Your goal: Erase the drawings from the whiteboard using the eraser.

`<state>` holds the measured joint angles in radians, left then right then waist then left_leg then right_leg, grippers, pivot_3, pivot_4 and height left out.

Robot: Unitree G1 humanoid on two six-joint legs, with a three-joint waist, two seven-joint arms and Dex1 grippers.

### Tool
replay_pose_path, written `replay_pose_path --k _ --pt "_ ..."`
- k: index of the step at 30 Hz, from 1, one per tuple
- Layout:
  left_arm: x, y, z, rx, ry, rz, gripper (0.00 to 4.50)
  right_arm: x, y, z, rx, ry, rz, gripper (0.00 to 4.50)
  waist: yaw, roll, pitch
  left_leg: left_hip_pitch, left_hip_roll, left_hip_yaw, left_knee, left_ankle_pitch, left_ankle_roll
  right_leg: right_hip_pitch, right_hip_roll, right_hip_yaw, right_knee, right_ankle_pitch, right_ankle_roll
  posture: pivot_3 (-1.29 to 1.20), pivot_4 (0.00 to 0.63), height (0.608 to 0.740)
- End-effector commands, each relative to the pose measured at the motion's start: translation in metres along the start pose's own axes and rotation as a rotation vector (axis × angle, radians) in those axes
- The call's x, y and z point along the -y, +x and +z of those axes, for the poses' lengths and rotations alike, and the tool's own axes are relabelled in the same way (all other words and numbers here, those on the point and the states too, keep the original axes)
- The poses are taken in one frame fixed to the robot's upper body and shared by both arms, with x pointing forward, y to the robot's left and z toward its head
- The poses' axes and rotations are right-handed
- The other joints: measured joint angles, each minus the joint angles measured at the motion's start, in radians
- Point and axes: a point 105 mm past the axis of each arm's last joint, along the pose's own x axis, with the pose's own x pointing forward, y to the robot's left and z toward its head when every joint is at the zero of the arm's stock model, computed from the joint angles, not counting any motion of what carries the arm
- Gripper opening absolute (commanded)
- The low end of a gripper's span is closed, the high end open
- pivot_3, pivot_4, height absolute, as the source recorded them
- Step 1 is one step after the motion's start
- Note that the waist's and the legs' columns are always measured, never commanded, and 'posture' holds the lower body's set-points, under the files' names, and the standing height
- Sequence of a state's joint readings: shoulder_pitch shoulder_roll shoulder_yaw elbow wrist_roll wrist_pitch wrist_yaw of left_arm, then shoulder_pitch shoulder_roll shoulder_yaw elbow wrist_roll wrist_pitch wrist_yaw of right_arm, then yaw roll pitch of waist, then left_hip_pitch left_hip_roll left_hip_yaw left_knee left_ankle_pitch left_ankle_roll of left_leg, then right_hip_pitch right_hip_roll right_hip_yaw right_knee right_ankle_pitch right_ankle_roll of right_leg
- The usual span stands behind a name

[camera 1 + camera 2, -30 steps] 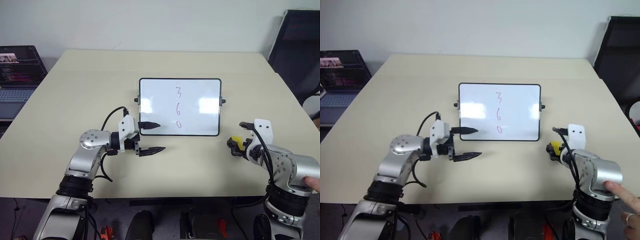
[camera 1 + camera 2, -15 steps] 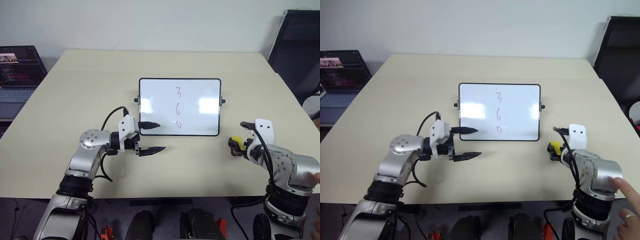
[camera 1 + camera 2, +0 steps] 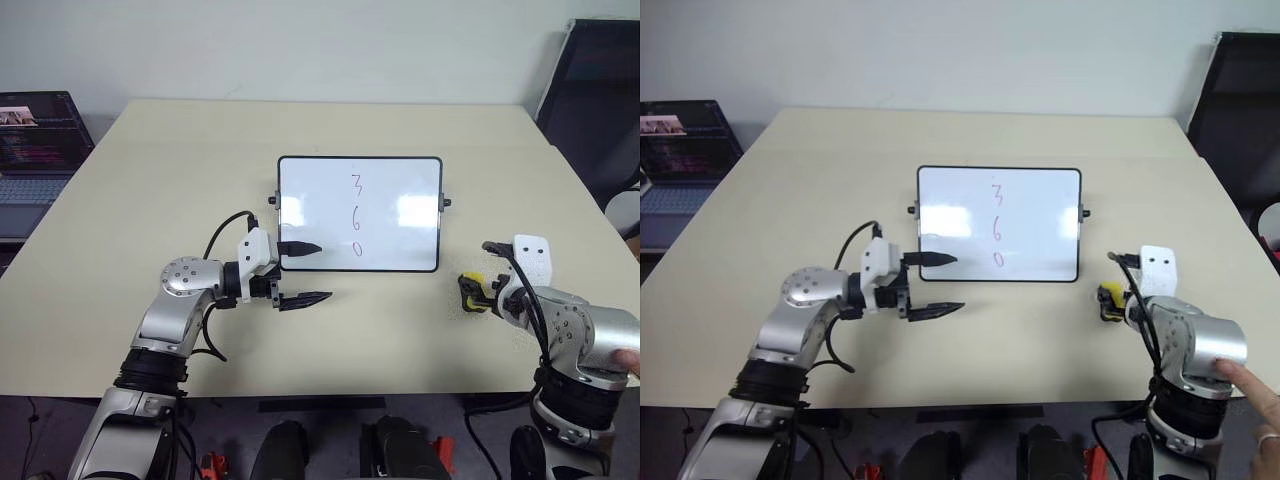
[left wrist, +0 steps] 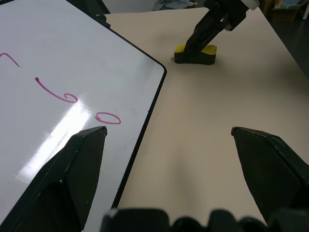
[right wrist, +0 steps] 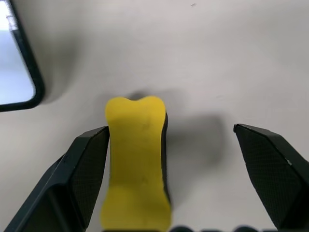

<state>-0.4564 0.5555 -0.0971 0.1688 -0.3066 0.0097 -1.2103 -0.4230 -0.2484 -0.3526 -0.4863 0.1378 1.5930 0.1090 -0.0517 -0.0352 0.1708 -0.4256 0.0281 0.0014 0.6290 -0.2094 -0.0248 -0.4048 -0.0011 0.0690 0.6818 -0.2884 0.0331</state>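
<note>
Desk (image 3: 150, 190) carries the whiteboard (image 3: 400, 185) at its middle, red drawings (image 3: 356, 215) unerased. Left gripper (image 3: 300, 274) waits released at the board's near left corner, likely to steady it. Right gripper (image 5: 169, 176) straddles the eraser (image 5: 137, 159) right of the board, fingers (image 5: 82, 169) spread, positioned for grasping.

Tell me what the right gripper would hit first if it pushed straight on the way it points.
Probably the eraser: it lies between the open fingers of the right gripper, close against one of them, on the table.
</note>
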Motion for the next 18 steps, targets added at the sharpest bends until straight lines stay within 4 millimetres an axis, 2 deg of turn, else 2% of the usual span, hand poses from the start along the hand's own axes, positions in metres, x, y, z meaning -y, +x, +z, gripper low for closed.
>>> replay_pose_path --k 1,10,14,17,18 --pt "-0.004 -0.002 0.009 0.018 0.046 0.011 4.5 -0.003 -0.009 0.023 0.117 0.005 0.017 4.39 -0.001 0.0 0.0 0.0 0.0 0.0 0.0 0.0 0.0 0.0 0.0 0.0 0.0 0.0 0.0 0.0 0.15 0.74" --pt "-0.003 0.0 0.009 0.021 0.047 0.004 4.5 -0.002 -0.018 0.057 0.334 0.021 -0.009 4.39 -0.001 0.0 0.0 0.0 0.0 0.0 0.0 0.0 0.0 0.0 0.0 0.0 0.0 0.0 0.0 0.0 0.15 0.74" --pt "-0.004 0.001 0.01 0.023 0.047 0.003 4.5 0.009 -0.027 0.077 0.51 -0.072 -0.104 4.39 -0.001 0.0 0.0 0.0 0.0 0.0 0.0 0.0 0.0 0.0 0.0 0.0 0.0 0.0 0.0 0.0 0.15 0.74" --pt "-0.004 0.001 0.009 0.02 0.047 0.001 4.5 0.012 -0.027 0.076 0.533 -0.052 -0.107 4.39 0.0 0.0 0.0 0.0 0.0 0.0 0.0 0.0 0.0 0.0 0.0 0.0 0.0 0.0 0.0 0.0 0.15 0.74" --pt "-0.004 0.0 0.009 0.019 0.047 0.001 4.5 0.012 -0.027 0.076 0.541 -0.054 -0.104 4.23 0.0 0.0 0.0 0.0 0.0 0.0 0.0 0.0 0.0 0.0 0.0 0.0 0.0 0.0 0.0 0.0 0.15 0.74"
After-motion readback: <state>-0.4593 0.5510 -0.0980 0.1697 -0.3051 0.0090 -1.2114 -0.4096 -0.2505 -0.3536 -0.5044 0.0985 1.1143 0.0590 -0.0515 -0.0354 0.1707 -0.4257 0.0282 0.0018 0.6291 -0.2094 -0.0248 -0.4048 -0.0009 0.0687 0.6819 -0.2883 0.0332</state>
